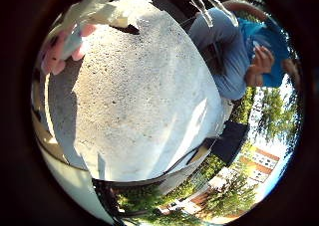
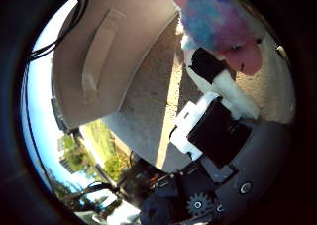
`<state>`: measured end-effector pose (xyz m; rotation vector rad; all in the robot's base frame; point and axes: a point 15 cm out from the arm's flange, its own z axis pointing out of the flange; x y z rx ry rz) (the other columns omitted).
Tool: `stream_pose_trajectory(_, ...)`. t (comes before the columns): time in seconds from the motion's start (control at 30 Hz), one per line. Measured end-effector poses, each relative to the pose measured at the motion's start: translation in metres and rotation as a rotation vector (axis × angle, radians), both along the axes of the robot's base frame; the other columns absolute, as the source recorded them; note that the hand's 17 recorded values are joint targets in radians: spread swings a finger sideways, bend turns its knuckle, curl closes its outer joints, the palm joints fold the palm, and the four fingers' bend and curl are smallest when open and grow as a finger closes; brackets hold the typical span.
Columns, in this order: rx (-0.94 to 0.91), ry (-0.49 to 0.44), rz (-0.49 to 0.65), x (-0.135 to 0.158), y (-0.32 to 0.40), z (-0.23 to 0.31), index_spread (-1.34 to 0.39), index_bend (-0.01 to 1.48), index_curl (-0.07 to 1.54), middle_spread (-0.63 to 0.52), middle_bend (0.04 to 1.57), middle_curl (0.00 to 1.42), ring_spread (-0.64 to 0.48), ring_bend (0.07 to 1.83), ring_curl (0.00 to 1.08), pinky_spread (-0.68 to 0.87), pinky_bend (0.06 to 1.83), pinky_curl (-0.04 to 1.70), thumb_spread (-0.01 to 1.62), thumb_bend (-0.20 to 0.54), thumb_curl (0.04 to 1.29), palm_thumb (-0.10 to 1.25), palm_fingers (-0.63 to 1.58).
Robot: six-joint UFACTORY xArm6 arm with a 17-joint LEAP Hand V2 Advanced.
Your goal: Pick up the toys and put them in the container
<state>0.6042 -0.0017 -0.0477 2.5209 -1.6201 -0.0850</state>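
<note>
the plush toy [image 2: 218,27], fluffy w/ pink, blue and purple fur, sits right against the hand [image 2: 213,131], close to the palm. in the thumb side view the white and black fingers [image 2: 210,69] go up to the toy and touch its pink lower part; it looks like they are curled on it and hold it, tho the far side of the toy is hidden. in the little finger side view the same toy shows as pink fur beside a white finger part at the edge. the toy is up off the grey speckled table [image 1: 144,101], not lying on it. a beige container [image 2: 114,46] w/ a long handle slot in its wall stands on the table near the hand, apart from the toy.
</note>
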Motion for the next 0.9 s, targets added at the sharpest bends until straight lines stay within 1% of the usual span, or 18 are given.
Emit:
stream_pose_trajectory(0.03, 0.0, 0.001, -0.001, 0.0, -0.002, -0.002, -0.23, 0.08, 0.2, -0.11, 0.5, 0.45, 0.16, 0.92, 0.44, 0.47, 0.94, 0.34, 1.12, -0.01, 0.38, 0.73, 0.94)
stream_pose_trajectory(0.1, 0.002, 0.002, -0.011, -0.001, -0.007, -0.003, -0.29, 0.09, 0.16, -0.14, 0.67, 0.54, 0.12, 1.13, 0.53, 0.44, 0.98, 0.39, 1.1, -0.002, 0.39, 0.79, 0.93)
stream_pose_trajectory(0.17, 0.002, 0.003, -0.019, -0.001, -0.013, -0.004, -0.34, 0.12, 0.13, -0.17, 0.77, 0.61, 0.08, 1.23, 0.59, 0.43, 1.03, 0.43, 1.09, -0.001, 0.41, 0.83, 0.91)
stream_pose_trajectory(0.2, 0.003, -0.007, -0.021, 0.001, -0.015, -0.003, -0.38, 0.18, 0.12, -0.19, 0.82, 0.65, 0.05, 1.27, 0.62, 0.42, 1.08, 0.46, 1.08, 0.0, 0.42, 0.86, 0.93)
stream_pose_trajectory(0.23, 0.005, -0.023, -0.02, 0.006, -0.018, 0.001, -0.42, 0.2, 0.1, -0.21, 0.85, 0.68, 0.03, 1.3, 0.64, 0.4, 1.13, 0.48, 1.08, -0.005, 0.42, 0.88, 0.93)
stream_pose_trajectory(0.33, 0.008, -0.074, -0.023, 0.02, -0.025, 0.022, -0.52, 0.28, 0.07, -0.23, 0.97, 0.78, -0.02, 1.31, 0.68, 0.35, 1.31, 0.57, 1.06, -0.007, 0.45, 0.94, 1.04)
stream_pose_trajectory(0.4, 0.01, -0.102, -0.025, 0.028, -0.025, 0.044, -0.58, 0.32, 0.05, -0.24, 1.03, 0.82, -0.04, 1.31, 0.7, 0.32, 1.36, 0.6, 1.07, -0.002, 0.47, 0.97, 1.07)
stream_pose_trajectory(0.47, 0.009, -0.101, -0.02, 0.027, -0.022, 0.059, -0.64, 0.4, 0.04, -0.24, 1.07, 0.86, -0.07, 1.32, 0.72, 0.29, 1.4, 0.65, 1.11, -0.005, 0.48, 0.98, 1.06)
stream_pose_trajectory(0.57, 0.007, -0.051, -0.014, 0.013, -0.019, 0.076, -0.72, 0.48, 0.03, -0.24, 1.1, 0.91, -0.09, 1.32, 0.75, 0.26, 1.44, 0.69, 1.15, -0.007, 0.5, 1.0, 1.03)
stream_pose_trajectory(0.67, 0.002, 0.016, -0.003, -0.009, -0.02, 0.103, -0.8, 0.57, 0.01, -0.25, 1.13, 0.96, -0.11, 1.34, 0.78, 0.22, 1.46, 0.72, 1.18, -0.014, 0.51, 1.0, 1.0)
stream_pose_trajectory(0.8, -0.003, 0.083, 0.01, -0.036, -0.015, 0.145, -0.86, 0.66, -0.01, -0.25, 1.15, 0.99, -0.12, 1.36, 0.8, 0.2, 1.47, 0.75, 1.2, -0.013, 0.52, 1.0, 0.97)
stream_pose_trajectory(0.9, -0.008, 0.116, 0.023, -0.053, -0.006, 0.185, -0.92, 0.73, -0.01, -0.25, 1.16, 1.03, -0.13, 1.38, 0.82, 0.18, 1.49, 0.78, 1.21, -0.015, 0.53, 1.0, 0.94)
